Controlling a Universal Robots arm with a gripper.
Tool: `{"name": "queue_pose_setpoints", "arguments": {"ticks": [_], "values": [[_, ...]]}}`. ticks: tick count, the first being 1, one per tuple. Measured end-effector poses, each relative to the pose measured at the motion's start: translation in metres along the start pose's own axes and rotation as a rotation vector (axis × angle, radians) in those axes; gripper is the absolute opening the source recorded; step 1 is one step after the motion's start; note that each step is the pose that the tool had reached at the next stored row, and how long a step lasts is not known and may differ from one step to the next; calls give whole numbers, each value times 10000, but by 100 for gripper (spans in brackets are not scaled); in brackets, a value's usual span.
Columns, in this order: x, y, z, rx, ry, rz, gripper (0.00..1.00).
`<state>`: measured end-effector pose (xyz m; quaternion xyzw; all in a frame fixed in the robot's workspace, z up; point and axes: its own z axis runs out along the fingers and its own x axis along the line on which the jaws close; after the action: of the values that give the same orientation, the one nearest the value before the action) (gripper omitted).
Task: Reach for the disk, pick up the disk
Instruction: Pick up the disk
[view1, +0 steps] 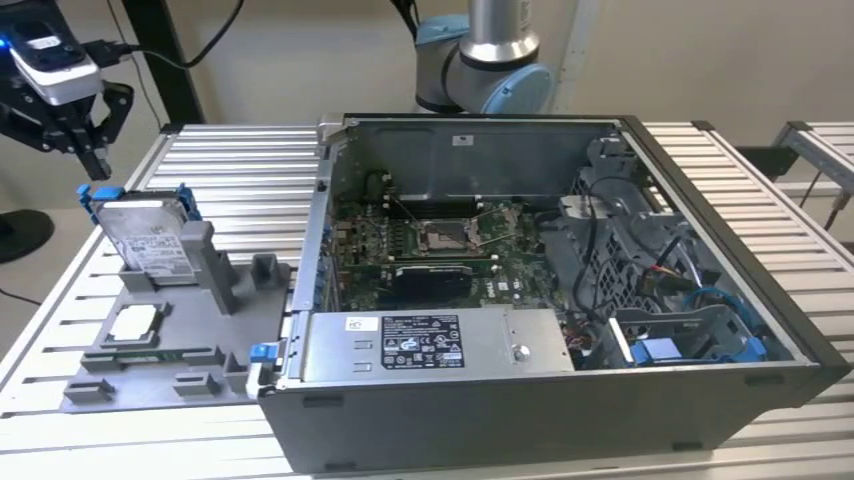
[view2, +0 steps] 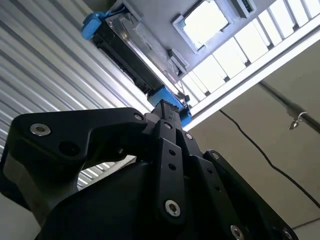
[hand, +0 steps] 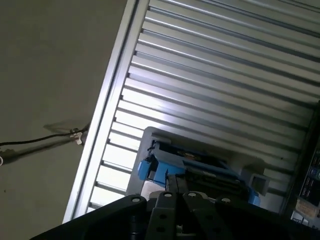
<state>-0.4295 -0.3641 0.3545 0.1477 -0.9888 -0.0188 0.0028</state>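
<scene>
Gripper (view1: 96, 165), black metal linkages, hung just above the top edge of the disk (view1: 147, 238), over the corner on the exterior view's left. In both wrist views the fingers (view2: 167, 130) ran in to a single tip, so I logged them as drawn together with nothing between them, though the tip was partly masked by the linkage.

The disk stood upright on its edge in a grey moulded fixture (view1: 200, 285). It was flat and rectangular, silver-grey metal with a white label on the face. Its blue plastic bracket (view1: 88, 195) showed as two ends, one at each top corner. Seen edge-on in the second wrist view (view2: 132, 47), it was a thin dark slab with blue at both ends.

One small square silver processor chip (view1: 134, 322) lay flat on the same fixture, nearer the camera.

The table (view1: 240, 170) was ribbed aluminium slats. Bare slats ran behind the disk. The table edge was close on the exterior view's left. The open computer case (view1: 561, 410) walled off the exterior view's right.

Count: one disk, one chip, one fixture, one case.
</scene>
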Motion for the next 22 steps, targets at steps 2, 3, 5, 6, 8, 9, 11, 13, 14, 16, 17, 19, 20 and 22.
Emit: {"name": "queue_pose_setpoints", "arguments": {"ticks": [2,3,5,6,8,9,11,13,14,16,17,19,20,22], "values": [[0,0,0,0,6,-185,0],[0,0,0,0,10,-288,0],[0,0,0,0,17,-473,0],[0,0,0,0,21,-578,0],[0,0,0,0,28,-773,0],[0,0,0,0,32,-870,0],[0,0,0,0,39,-1074,0],[0,0,0,0,47,-1268,0],[0,0,0,0,49,-1360,0],[0,0,0,1,57,-1557,0],[0,0,0,0,60,-1656,0],[0,0,0,0,68,-1846,0],[0,0,0,0,71,-1945,0],[0,0,0,0,79,-2139,0]]}}
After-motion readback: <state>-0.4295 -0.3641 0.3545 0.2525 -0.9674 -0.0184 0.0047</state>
